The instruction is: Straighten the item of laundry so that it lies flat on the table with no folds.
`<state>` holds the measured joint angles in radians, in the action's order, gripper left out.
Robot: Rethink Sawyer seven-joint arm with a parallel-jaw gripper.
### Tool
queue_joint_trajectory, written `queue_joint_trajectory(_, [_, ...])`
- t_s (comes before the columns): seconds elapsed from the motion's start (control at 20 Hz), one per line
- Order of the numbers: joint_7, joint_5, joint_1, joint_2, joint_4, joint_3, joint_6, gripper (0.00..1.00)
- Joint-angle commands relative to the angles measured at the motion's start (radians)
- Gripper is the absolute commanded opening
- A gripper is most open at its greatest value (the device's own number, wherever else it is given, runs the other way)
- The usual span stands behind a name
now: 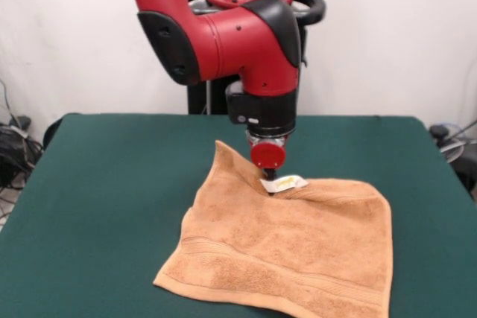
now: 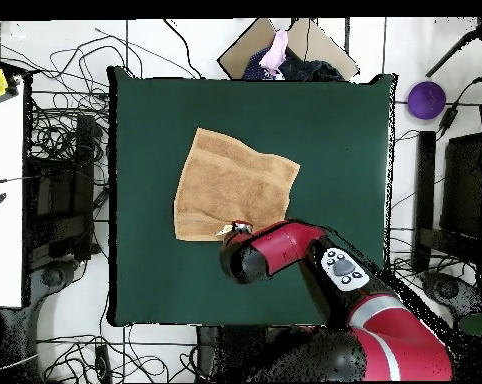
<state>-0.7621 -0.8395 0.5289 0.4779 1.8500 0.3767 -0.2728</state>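
Observation:
The peach-orange towel (image 1: pixel 291 247) lies on the dark green table (image 1: pixel 104 184), right of centre and towards the front edge. It is mostly spread out, with a woven band near its front edge. Its far-left corner (image 1: pixel 221 150) stands up in a fold, and creases run out from where the gripper meets it. My gripper (image 1: pixel 270 178) points straight down onto the towel's far edge, right beside the small white tag (image 1: pixel 285 182). In the overhead view the gripper (image 2: pixel 235 232) is at the towel's (image 2: pixel 233 180) edge nearest the robot base. Its tips are hidden by the wrist.
Bare green table (image 2: pixel 345 140) surrounds the towel on all sides. Off the table lie tangled cables (image 2: pixel 55 130), a cardboard box with clothes (image 2: pixel 285 45), a purple round object (image 2: pixel 426 99) and a white bench (image 2: pixel 3 180).

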Motion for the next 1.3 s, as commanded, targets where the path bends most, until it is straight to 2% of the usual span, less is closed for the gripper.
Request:
queue_joint_trajectory(0.05, [0.097,-0.170,0.026,-0.202,-0.083,0.031,-0.035,0.00])
queue_joint_trajectory(0.35, [0.020,-0.213,0.037,-0.181,-0.066,-0.021,0.017,0.00])
queue_joint_trajectory(0.75, [0.072,-0.237,0.121,-0.219,-0.087,-0.004,0.012,0.00])
queue_joint_trajectory(1.3, [0.091,-0.271,0.174,-0.255,-0.113,-0.004,0.027,0.00])
